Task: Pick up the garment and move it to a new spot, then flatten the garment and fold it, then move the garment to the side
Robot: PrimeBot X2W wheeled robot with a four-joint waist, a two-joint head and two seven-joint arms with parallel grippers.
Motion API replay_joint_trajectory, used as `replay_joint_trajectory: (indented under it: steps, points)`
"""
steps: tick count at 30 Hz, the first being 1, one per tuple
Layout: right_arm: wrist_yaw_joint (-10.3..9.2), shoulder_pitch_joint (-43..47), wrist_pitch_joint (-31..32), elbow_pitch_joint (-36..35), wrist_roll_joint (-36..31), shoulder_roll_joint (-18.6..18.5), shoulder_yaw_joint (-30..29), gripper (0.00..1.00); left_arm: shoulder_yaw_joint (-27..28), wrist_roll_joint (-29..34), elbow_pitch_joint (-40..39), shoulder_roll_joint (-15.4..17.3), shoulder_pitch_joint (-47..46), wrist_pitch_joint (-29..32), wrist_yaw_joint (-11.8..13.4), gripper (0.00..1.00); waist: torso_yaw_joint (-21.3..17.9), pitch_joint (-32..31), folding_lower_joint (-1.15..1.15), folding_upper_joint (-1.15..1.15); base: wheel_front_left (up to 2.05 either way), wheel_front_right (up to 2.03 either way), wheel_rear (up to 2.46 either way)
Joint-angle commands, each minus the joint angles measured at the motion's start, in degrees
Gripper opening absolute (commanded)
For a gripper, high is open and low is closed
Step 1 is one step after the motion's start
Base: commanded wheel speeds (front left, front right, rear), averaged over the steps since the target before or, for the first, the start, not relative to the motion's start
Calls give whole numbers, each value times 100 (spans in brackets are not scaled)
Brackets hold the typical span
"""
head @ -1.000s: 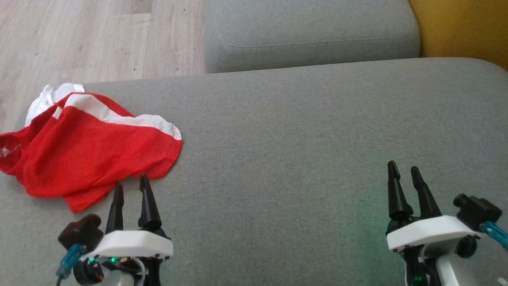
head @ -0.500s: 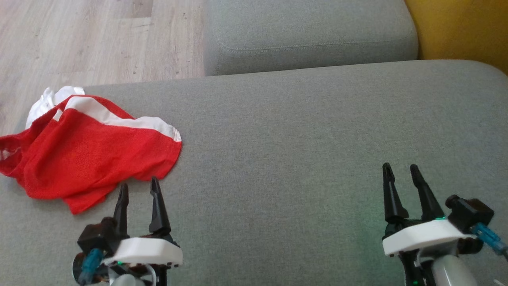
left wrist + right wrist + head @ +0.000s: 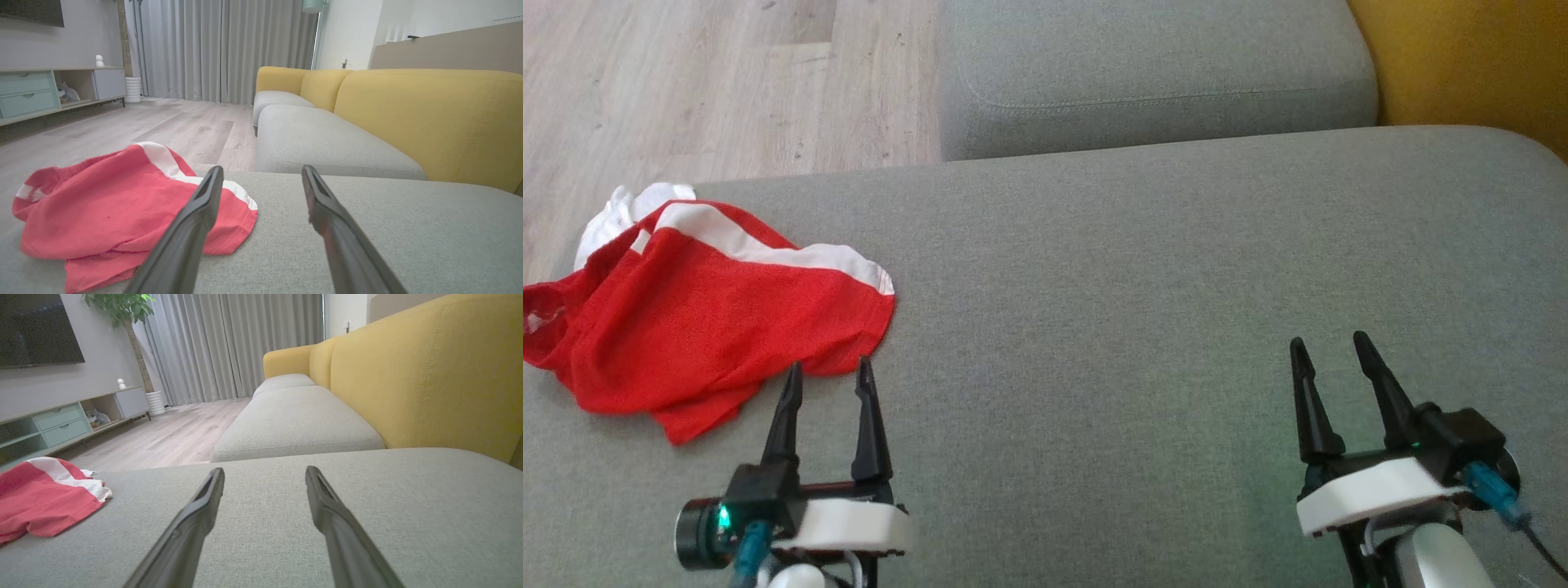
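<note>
Crumpled red garment [image 3: 703, 327] with a white stripe lies at the left end of a grey sofa cushion [image 3: 1135, 269]. Left gripper [image 3: 827, 371], just beside its near right edge, is spread and empty. Right gripper [image 3: 1327, 343], well apart at right, is likewise spread and empty.

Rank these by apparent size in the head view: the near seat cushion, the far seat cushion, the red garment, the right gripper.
1. Near seat cushion
2. Far seat cushion and red garment: too alike to rank
3. Right gripper, smallest despite being nearest the camera
</note>
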Motion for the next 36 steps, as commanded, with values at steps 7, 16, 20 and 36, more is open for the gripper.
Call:
replay_joint_trajectory:
  steps: [7,16,20,36]
  points:
    - [-3,-98,-192,-163,-570,-61,181,100,20,634,-272,87,-142,-194,144,100,1,-47,0,0,0,0,0]
    - [-3,-73,-344,4,-1060,-65,219,100,-13,1217,-219,71,-72,-347,185,100,-31,-122,0,0,0,0,0]
    - [-3,-66,-409,53,-1306,-66,246,100,-5,1526,-218,72,-43,-413,219,100,-42,-138,0,0,0,0,0]
    - [-3,-23,-409,142,-1210,-66,139,100,12,1622,-104,46,-120,-413,169,100,553,-50,0,0,0,0,0]
